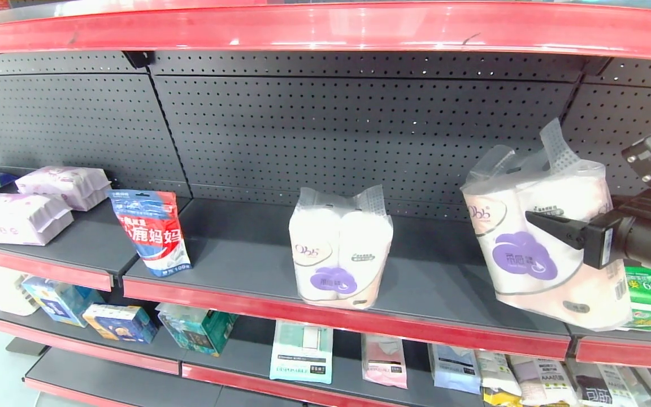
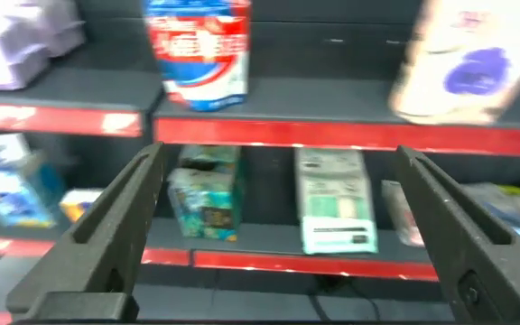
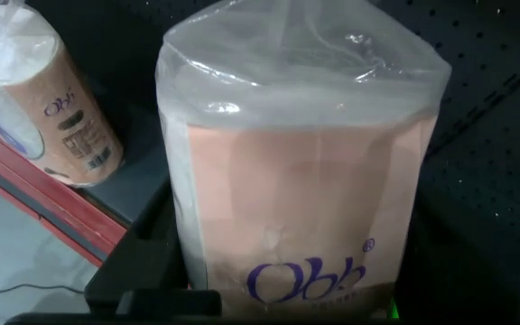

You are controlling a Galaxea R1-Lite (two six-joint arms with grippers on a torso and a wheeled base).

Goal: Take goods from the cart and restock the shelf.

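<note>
Black shelf waits for our toilet paper pack.
Our right gripper squeezes it, tilted, over the shelf's right end; our left gripper has its fingers apart.

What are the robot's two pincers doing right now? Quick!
Left pincer: open, holding nothing.
Right pincer: closed, holding the toilet paper pack.

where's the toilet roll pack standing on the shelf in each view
Head: standing pack in the middle, between the pouch and the held pack.
Left wrist: standing pack beside the pouch, blurred.
Right wrist: standing pack beyond the held pack.
Shared landmark: the red shelf edge below it.
</note>
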